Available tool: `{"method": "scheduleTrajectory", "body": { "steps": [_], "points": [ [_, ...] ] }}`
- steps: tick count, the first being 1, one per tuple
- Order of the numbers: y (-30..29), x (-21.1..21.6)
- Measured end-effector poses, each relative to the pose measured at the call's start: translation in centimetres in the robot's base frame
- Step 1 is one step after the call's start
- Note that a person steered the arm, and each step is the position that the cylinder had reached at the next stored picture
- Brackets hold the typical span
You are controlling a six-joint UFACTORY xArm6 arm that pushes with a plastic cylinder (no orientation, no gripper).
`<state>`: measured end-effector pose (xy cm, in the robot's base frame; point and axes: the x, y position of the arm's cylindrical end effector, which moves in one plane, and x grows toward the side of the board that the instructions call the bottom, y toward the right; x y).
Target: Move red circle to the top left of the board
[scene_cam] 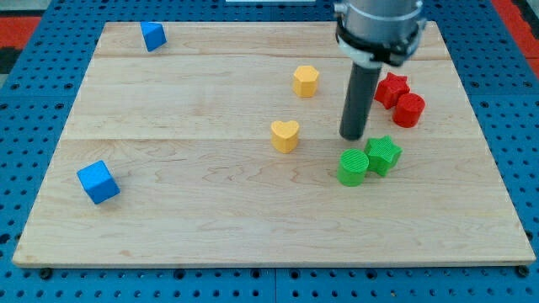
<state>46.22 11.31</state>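
Item, nearest: blue cube point(98, 182) sitting at the wooden board point(210, 227)'s lower left. Green cylinder point(353, 167) touching green star point(383, 154). Yellow heart point(285, 135) lying mid-board. My tip point(353, 137), a bare rod with no jaws to state, standing just above the greens. Red circle, a short cylinder point(409, 110), lying to the tip's upper right, touching the red star point(391, 87), so the tip is standing on the wrong side for a leftward push. Farthest: yellow hexagon point(306, 80), small blue block point(153, 35).

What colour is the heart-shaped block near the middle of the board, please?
The heart block is yellow, plain in the camera view.
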Motion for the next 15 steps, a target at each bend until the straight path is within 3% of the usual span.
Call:
{"method": "scheduleTrajectory", "body": {
  "steps": [1,2,3,4,6,8,10,13,14,15],
  "points": [
    [9.3,0.8],
    [12.3,-1.1],
    [12.3,-4.9],
    [10.6,-5.1],
    [2.0,-7.5],
    [-5.1,-6.3],
    [-4.0,-10.5],
    [4.7,-20.2],
    [2.0,-21.2],
    [0.1,-16.9]
  ]
}}
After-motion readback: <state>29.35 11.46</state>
